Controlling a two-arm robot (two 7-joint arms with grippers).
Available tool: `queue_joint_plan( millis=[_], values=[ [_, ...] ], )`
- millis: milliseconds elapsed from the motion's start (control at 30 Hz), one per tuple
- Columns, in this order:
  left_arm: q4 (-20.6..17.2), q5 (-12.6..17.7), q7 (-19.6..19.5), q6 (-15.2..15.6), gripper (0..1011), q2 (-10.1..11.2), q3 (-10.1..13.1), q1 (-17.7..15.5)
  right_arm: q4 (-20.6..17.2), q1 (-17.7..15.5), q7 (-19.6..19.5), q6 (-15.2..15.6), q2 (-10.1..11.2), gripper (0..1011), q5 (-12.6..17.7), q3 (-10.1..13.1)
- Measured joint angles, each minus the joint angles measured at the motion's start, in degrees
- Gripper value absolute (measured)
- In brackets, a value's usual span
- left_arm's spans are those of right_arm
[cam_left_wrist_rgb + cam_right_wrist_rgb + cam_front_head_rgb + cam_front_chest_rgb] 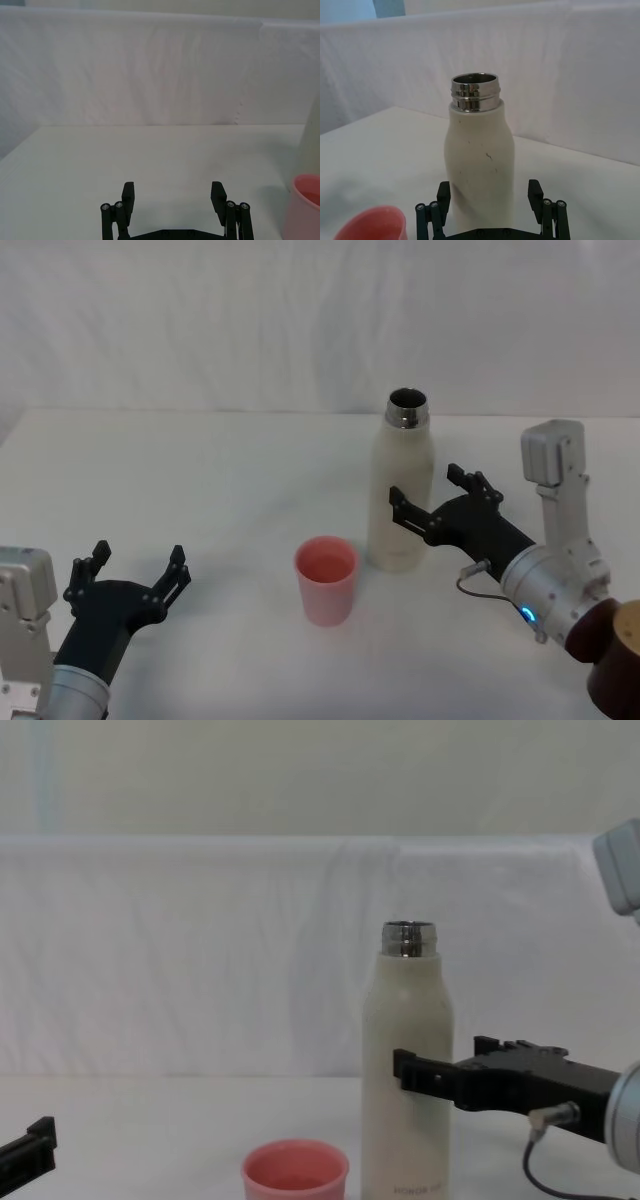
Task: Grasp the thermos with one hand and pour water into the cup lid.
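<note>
A tall cream-white cylindrical thermos (402,495) with rounded shoulders and a shiny steel threaded neck stands upright on a white table (200,480), slightly right of the centre of the head view. Its mouth is open and uncapped. Just beside it, toward the lower left of the frame, sits a small round salmon-pink cup lid (326,578), upright with its opening facing up. The two stand close together without touching.

The right gripper (432,498), black with two thin fingers, reaches in from the lower right of the head view. Its fingers are spread apart just in front of the thermos body at about mid-height; whether they touch the bottle cannot be told. In the right wrist view the thermos (479,165) fills the centre of the frame, standing just beyond the two black fingertips (535,192) at the bottom edge, and the pink cup lid (372,223) shows in the lower left corner.

The left gripper (138,570) rests at the lower left of the head view, well apart from both objects, its fingers spread wide and holding nothing.
</note>
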Motion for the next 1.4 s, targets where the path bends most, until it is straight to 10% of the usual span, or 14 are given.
queue_joint_plan(
  millis=[667,1400],
  values=[
    [0.0,0.0,0.0,0.0,1001,0.0,0.0,0.0,-9.94,-10.59,-1.08,-3.45,3.46,1000,-0.46,0.99],
    [0.0,0.0,0.0,0.0,1001,0.0,0.0,0.0,-1.56,-8.71,2.81,-10.65,1.45,1000,-1.26,-2.64]
  ],
)
